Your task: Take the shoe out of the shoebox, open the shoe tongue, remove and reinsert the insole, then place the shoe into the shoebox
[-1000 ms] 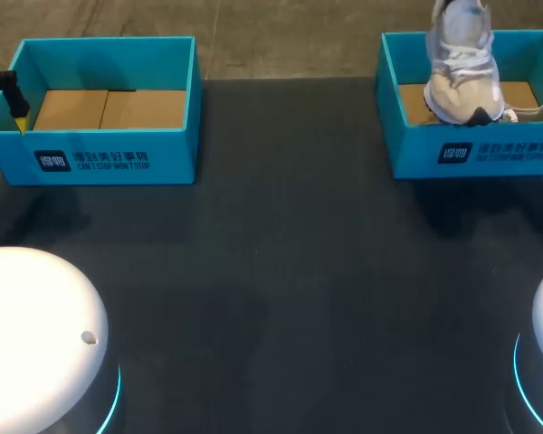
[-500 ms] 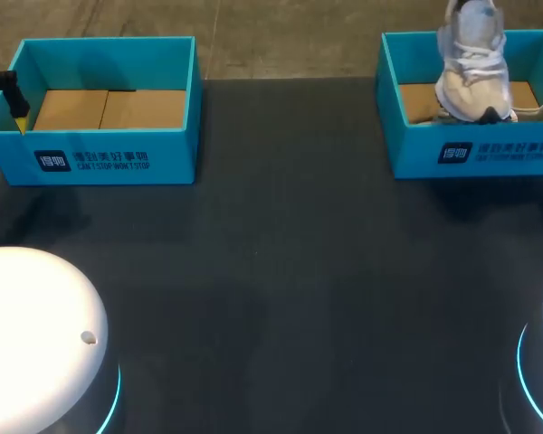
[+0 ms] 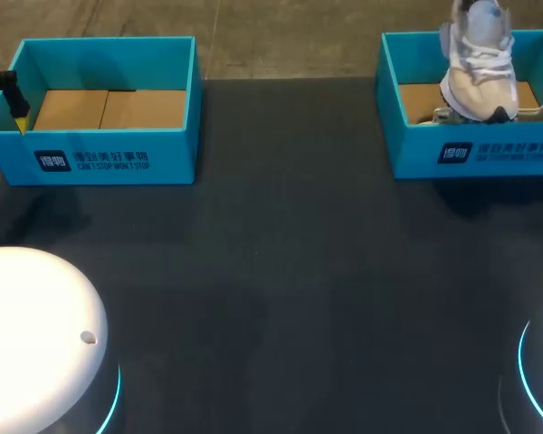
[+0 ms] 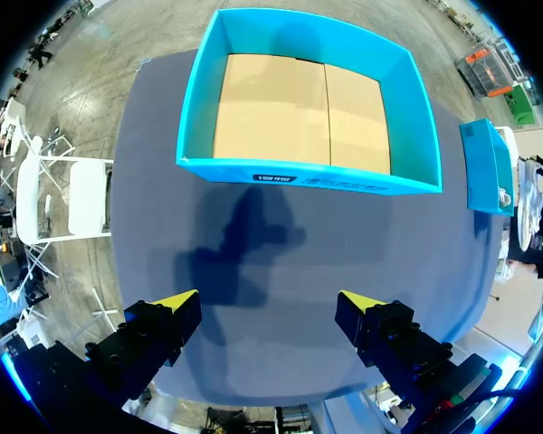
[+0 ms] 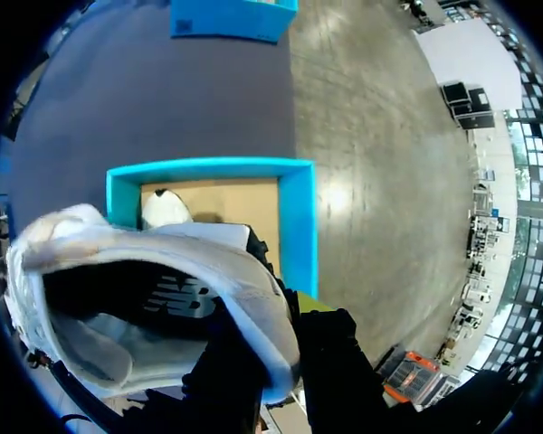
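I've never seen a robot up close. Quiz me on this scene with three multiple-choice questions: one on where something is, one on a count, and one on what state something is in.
1. Where is the lifted shoe?
A. On the floor
B. Held over the right box
C. On a shelf

2. How many blue boxes are there?
A. One
B. Two
C. Three

3. The left end effector is:
A. Open, holding nothing
B. Shut on a shoe
C. Shut on a box wall

Answers:
1 B: the right end effector grips the shoe by its heel collar, above that box.
2 B: there is a left box and the right box, and no other.
3 A: its two yellow-tipped fingers stand apart with nothing between them.
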### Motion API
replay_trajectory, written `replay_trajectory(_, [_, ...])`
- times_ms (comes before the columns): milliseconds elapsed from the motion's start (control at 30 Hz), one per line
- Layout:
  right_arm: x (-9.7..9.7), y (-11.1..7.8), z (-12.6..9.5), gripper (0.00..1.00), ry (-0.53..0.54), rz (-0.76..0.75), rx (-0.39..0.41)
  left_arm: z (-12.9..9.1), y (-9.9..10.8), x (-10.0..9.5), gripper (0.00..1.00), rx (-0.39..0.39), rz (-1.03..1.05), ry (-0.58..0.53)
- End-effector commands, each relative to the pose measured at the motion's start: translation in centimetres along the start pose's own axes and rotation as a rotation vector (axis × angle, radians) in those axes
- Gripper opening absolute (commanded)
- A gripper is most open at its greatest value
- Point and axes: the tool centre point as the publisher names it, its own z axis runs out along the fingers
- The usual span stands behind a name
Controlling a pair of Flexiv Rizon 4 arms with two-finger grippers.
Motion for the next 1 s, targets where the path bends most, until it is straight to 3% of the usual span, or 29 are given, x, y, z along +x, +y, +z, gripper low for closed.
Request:
replay_trajectory(33, [-1.7, -2.0, -0.1, 0.0, -0.005, -0.002, -0.022, 0.0, 0.1, 0.0, 1.0, 0.001, -0.001, -0.003])
replay_trajectory(100, [-2.7, -3.1, 0.7, 0.0, -0.002, -0.005, -0.045, 0.0, 0.1, 0.0, 1.0, 0.001, -0.001, -0.003])
replay_trajectory(133, [-3.0, -3.3, 1.2, 0.0, 0.001, -0.028, -0.007, 0.0, 0.1, 0.0, 1.0, 0.001, -0.001, -0.003])
replay_trajectory(233, [-3.9, -4.1, 2.2, 0.0, 0.002, -0.055, -0.013, 0.0, 0.1, 0.0, 1.0, 0.001, -0.001, -0.003])
replay_trajectory(500, [-4.2, -5.1, 3.2, 0.0, 0.002, -0.021, -0.039, 0.0, 0.1, 0.0, 1.0, 0.001, -0.001, -0.003])
replay_trajectory(600, [-4.1, -6.0, 3.7, 0.0, 0.011, 0.096, 0.001, 0.0, 0.1, 0.0, 1.0, 0.001, -0.001, -0.003])
replay_trajectory(1000, [-3.2, -9.4, 3.8, 0.0, 0.075, 0.598, 0.311, 0.0, 0.1, 0.0, 1.0, 0.001, -0.001, -0.003])
